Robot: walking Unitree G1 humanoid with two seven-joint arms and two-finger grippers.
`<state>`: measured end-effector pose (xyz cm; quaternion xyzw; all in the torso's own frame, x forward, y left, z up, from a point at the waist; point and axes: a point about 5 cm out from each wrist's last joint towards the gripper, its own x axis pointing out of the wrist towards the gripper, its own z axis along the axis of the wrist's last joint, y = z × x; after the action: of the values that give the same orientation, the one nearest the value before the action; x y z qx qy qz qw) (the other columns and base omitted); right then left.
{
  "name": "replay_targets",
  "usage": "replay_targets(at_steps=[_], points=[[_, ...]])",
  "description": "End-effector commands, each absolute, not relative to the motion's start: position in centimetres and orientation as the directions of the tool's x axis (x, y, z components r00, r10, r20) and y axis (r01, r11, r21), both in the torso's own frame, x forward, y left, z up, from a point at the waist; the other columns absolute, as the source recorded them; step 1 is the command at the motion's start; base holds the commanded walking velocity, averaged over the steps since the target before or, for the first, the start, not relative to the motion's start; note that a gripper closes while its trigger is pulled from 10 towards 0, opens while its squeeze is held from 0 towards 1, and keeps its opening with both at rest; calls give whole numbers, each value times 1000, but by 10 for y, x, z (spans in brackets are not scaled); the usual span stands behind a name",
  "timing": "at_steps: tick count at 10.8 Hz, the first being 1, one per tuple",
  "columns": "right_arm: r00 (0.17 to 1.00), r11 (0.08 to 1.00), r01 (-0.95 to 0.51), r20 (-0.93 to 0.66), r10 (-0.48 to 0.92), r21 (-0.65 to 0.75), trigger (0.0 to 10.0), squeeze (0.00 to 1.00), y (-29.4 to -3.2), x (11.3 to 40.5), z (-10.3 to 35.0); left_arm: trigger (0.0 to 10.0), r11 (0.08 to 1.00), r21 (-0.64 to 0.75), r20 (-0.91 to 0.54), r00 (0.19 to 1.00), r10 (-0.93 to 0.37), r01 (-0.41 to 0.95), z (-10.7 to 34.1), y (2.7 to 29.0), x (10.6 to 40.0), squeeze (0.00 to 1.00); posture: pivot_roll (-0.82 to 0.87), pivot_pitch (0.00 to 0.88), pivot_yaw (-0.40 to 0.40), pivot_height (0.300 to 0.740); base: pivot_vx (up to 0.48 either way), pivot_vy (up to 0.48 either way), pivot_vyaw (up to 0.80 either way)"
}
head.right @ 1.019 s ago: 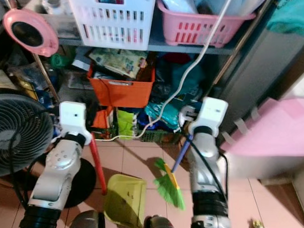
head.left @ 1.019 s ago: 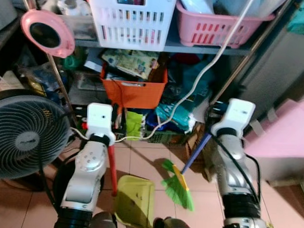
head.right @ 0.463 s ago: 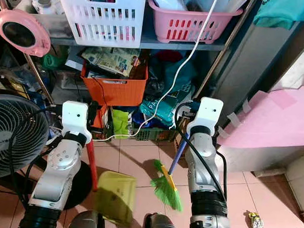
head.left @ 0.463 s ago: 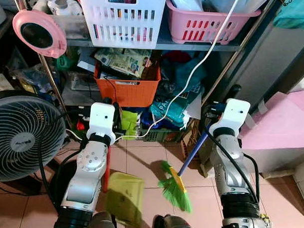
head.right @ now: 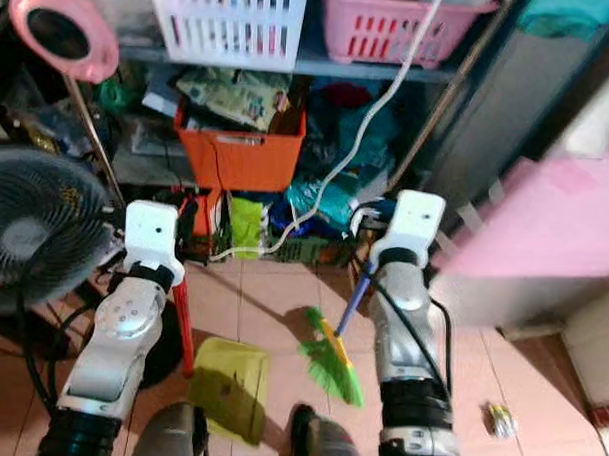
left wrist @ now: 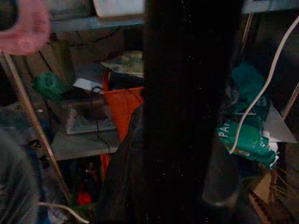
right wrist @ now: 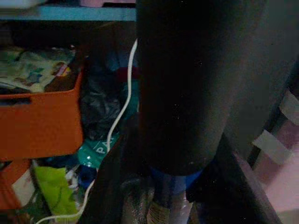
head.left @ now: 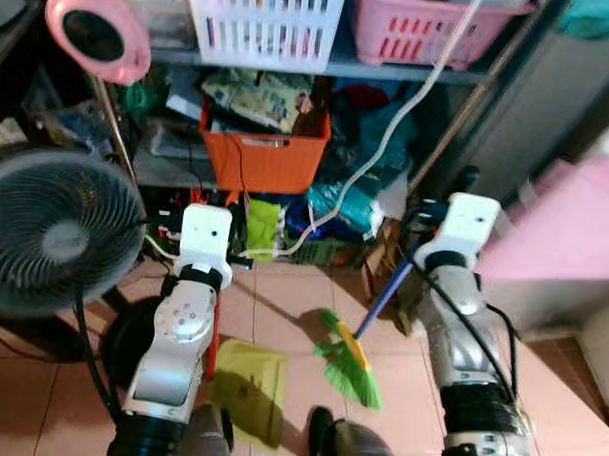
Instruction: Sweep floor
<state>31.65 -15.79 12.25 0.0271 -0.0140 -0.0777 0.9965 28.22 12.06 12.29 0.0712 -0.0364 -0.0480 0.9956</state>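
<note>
A green-bristled broom [head.left: 352,365] with a yellow collar hangs tilted over the tiled floor. Its blue handle [head.left: 387,291] runs up to my right gripper [head.left: 432,214], which is shut on it. The same handle crosses the right wrist view as a thick dark bar with a blue band [right wrist: 175,179]. A yellow-green dustpan [head.left: 249,386] sits low by my feet. Its red handle [head.right: 184,324] rises to my left gripper [head.right: 188,216], shut on it, and appears as a dark bar [left wrist: 187,93] in the left wrist view.
Cluttered shelves stand straight ahead with an orange bin [head.left: 262,161], a white basket [head.left: 262,21] and a pink basket [head.left: 422,27]. A white cable [head.left: 387,151] hangs down. A floor fan [head.left: 54,229] stands left, a pink cabinet [head.left: 574,247] right. Small litter [head.right: 498,420] lies on the tiles.
The whole picture has shifted and blurred, so the camera moved. Both arms keep their pose, with the broom and dustpan still held in about the same places.
</note>
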Motion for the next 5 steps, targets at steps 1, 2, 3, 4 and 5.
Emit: replay_targets(at_steps=[1, 2, 3, 4, 5], points=[[987, 985, 161, -9, -161, 57, 10000, 0, -160, 316, 118, 10000, 985, 143, 82, 990, -112, 100, 126, 117, 283, 0, 5, 81, -48, 740, -300, 0, 0], [987, 985, 161, -10, -160, 58, 10000, 0, -159, 317, 117, 10000, 984, 143, 81, 990, -118, 105, 126, 117, 282, 0, 5, 77, -44, 740, -296, 0, 0], [987, 985, 160, -10, -160, 60, 10000, 0, -159, 317, 117, 10000, 984, 142, 80, 989, -122, 110, 126, 117, 283, 0, 6, 76, -41, 740, -300, 0, 0], [987, 985, 158, -10, -158, 61, 10000, 0, -158, 317, 117, 10000, 983, 145, 80, 989, -124, 112, 126, 117, 283, 0, 6, 77, -40, 740, -289, 0, 0], [988, 986, 156, -11, -155, 62, 10000, 0, -158, 317, 117, 10000, 983, 148, 82, 989, -124, 111, 126, 117, 283, 0, 8, 75, -39, 740, -277, 0, 0]])
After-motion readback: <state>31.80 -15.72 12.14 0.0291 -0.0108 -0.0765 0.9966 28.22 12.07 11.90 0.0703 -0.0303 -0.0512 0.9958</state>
